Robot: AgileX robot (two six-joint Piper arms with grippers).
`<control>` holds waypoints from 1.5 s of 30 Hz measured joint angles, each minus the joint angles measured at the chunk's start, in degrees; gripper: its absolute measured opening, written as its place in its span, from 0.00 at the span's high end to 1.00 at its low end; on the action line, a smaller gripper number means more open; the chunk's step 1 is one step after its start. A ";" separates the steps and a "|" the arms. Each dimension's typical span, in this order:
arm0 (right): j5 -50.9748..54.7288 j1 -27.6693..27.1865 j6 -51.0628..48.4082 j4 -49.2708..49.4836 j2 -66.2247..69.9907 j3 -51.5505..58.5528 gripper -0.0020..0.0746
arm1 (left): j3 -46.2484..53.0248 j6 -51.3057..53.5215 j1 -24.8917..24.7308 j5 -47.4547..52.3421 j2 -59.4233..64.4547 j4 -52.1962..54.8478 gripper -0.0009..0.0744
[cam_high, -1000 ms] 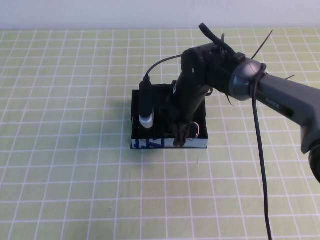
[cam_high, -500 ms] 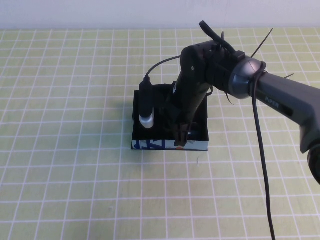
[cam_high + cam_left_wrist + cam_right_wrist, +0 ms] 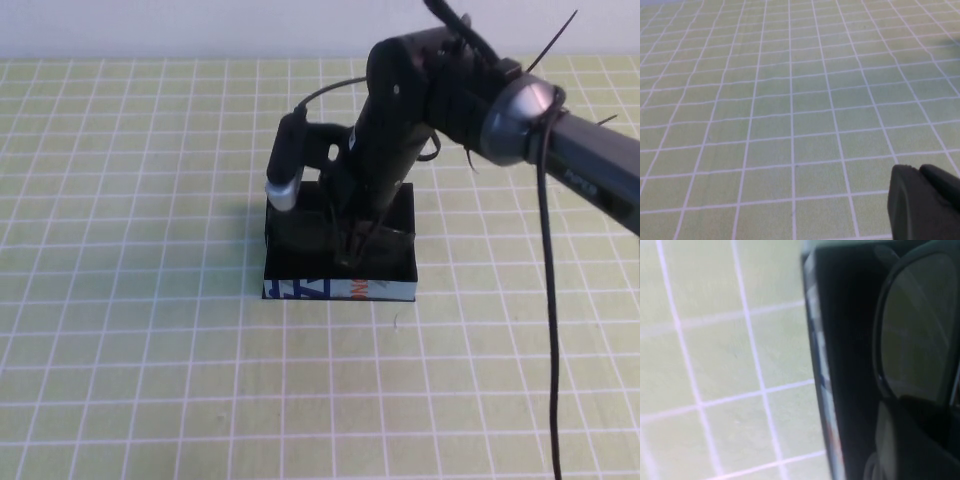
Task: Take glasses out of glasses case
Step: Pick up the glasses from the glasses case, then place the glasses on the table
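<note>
The glasses case (image 3: 340, 290), a black box with a white, blue and orange printed front, sits at the middle of the gridded mat. The black glasses (image 3: 310, 235) hang tilted above it, dark lenses showing. My right gripper (image 3: 357, 258) is raised above the case and is shut on the glasses' frame. The right wrist view shows a dark lens (image 3: 917, 340), the case wall (image 3: 822, 370) and one pale finger (image 3: 887, 440). My left gripper (image 3: 926, 202) is outside the high view, shut, low over bare mat.
A green mat with a white grid (image 3: 150, 350) covers the table all round the case. The right arm's black cable (image 3: 545, 300) hangs down at the right. A white wall edge runs along the far side.
My right arm has risen and tipped back, with its wrist camera now higher and further from me. The gripper tips have risen out of the case, lifting the glasses with them.
</note>
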 joint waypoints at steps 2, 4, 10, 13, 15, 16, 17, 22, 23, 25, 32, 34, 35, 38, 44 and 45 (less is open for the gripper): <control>0.61 0.21 7.62 -0.76 -2.98 0.85 0.90 | 0.00 0.00 0.00 0.00 0.00 0.00 0.99; 0.86 0.34 14.95 -2.17 -6.24 2.85 0.90 | 0.00 0.00 0.00 0.00 0.00 0.00 0.99; -4.72 -1.06 39.53 -6.73 -20.15 21.25 0.90 | 0.00 0.00 0.00 0.00 0.00 0.00 0.99; -11.62 -3.71 51.65 -7.13 -27.79 32.40 0.90 | 0.00 0.00 0.00 0.00 0.00 0.00 0.99; -15.80 -5.98 57.57 -7.36 -32.16 38.79 0.90 | 0.00 0.00 0.00 0.00 0.00 0.00 0.99; -17.34 -7.35 60.25 -7.35 -33.68 41.88 0.90 | 0.00 0.00 0.00 0.00 0.00 0.00 0.99; -18.36 -8.79 62.49 -7.35 -34.69 44.60 0.90 | 0.00 0.00 0.00 0.00 0.00 0.00 0.99; -22.21 -14.90 66.44 -7.35 -34.62 53.14 0.90 | 0.00 0.00 0.00 0.00 0.00 0.00 0.99; -23.38 -15.76 66.59 -7.20 -34.02 53.88 0.90 | 0.00 0.00 0.00 0.00 0.00 0.00 0.99; -25.72 -17.10 66.58 -6.33 -32.64 54.32 0.90 | 0.00 0.00 0.00 0.00 0.00 0.00 0.99; -31.97 -18.91 61.83 -1.41 -27.81 54.32 0.90 | 0.00 0.00 0.00 0.00 0.00 0.00 0.99; -32.35 -18.91 59.60 0.27 -26.74 54.32 0.90 | 0.00 0.00 0.00 0.00 0.00 0.00 0.99; -32.35 -18.91 58.94 0.92 -25.98 54.18 0.90 | 0.00 0.00 0.00 0.00 0.00 0.00 0.99; -31.99 -18.91 57.95 1.52 -24.16 53.20 0.90 | 0.00 0.00 0.00 0.00 0.00 0.00 0.99; -31.03 -18.91 56.87 1.66 -21.76 51.21 0.90 | 0.00 0.00 0.00 0.00 0.00 0.00 0.99; -30.90 -18.91 56.49 1.66 -21.52 51.08 0.90 | 0.00 0.00 0.00 0.00 0.00 0.00 0.99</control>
